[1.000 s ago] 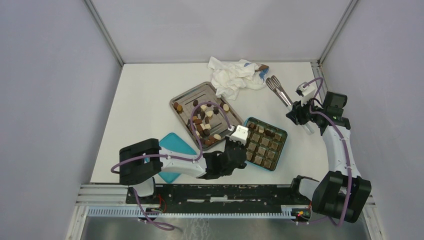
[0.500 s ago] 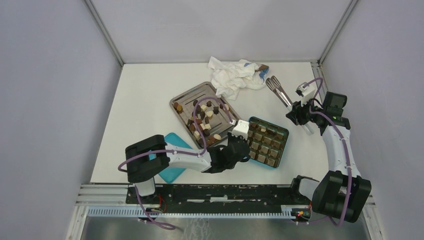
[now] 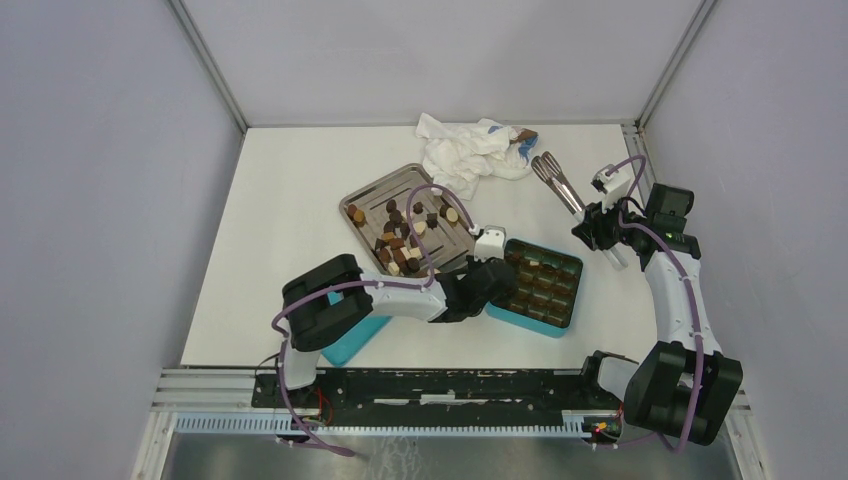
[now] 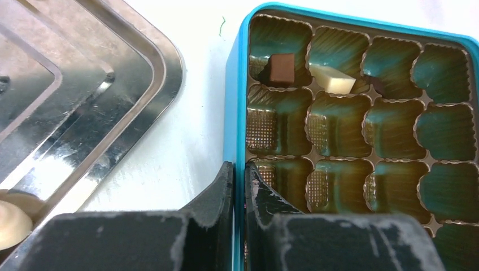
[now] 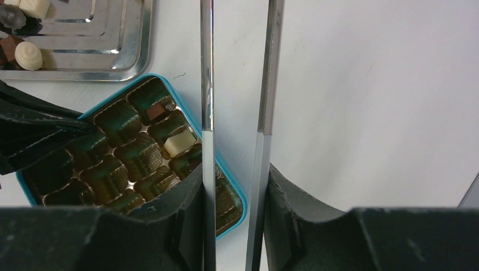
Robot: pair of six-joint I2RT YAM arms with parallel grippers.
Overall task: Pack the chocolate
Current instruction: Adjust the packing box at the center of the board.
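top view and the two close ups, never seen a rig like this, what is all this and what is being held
The top view looks down on two robot arms, left and right, bolted to a table. Each close-up comes from a camera on one wrist, its dark fingers at the bottom. On the table: a steel tray of loose chocolates, a white cloth, a teal lid and a teal box with cells, a few chocolates already in it. The left gripper pinches the box's wall. The right gripper holds metal tongs.

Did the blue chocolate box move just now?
Yes. The teal box slid slightly right, away from the steel tray, with the left gripper pinching its wall.
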